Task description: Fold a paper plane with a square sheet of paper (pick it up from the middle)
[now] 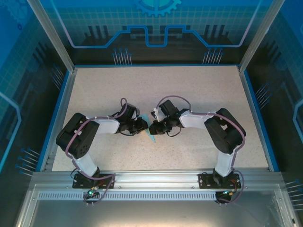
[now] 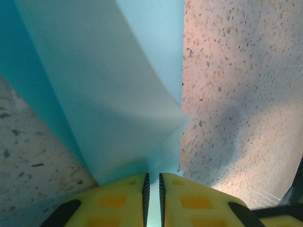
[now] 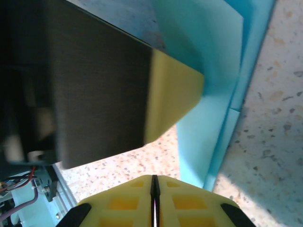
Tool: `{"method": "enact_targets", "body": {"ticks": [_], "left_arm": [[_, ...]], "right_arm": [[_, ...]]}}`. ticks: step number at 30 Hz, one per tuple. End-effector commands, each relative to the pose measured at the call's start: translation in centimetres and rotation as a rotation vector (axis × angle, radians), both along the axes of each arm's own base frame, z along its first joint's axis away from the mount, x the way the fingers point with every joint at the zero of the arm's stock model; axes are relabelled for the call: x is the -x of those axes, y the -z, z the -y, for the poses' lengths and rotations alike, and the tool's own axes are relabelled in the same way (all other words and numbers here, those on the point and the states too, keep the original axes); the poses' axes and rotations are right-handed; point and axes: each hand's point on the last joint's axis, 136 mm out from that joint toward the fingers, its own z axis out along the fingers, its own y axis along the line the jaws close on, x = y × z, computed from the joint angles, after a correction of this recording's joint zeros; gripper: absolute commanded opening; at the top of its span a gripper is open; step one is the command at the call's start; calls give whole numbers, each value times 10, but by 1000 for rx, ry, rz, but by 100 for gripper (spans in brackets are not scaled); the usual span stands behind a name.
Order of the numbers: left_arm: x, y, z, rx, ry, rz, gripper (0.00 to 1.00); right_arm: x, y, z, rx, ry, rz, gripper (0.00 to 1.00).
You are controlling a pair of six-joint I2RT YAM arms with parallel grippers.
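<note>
The thin, light-blue square sheet of paper [image 1: 150, 135] is off the speckled beige desk [image 1: 189, 90], held at the centre of the overhead frame between the two arms. In the left wrist view it fills the upper left as overlapping layers with a soft bend [image 2: 118, 94], so some folding looks done. A slim pointed dart shape is visible already, and I judge the task roughly midway, with sharpening and wing folds left. The left gripper [image 2: 152, 182] has its yellow jaws pinched narrowly on the paper's lower edge. The right gripper [image 3: 154, 182] has its jaws pressed together on nothing, just beside the sheet [image 3: 222, 71]. Count: one sheet, two grippers.
</note>
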Motion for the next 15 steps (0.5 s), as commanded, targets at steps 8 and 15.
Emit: {"method": "enact_targets", "body": {"ticks": [8,15], "left_arm": [[-11,-20,2,-7,13,59,21],[-26,-56,-1,-5,43,195,26]], "right_arm": [[13,43,17,133,-4,-98,9],[23,62,40,215,20,-156,7]]}}
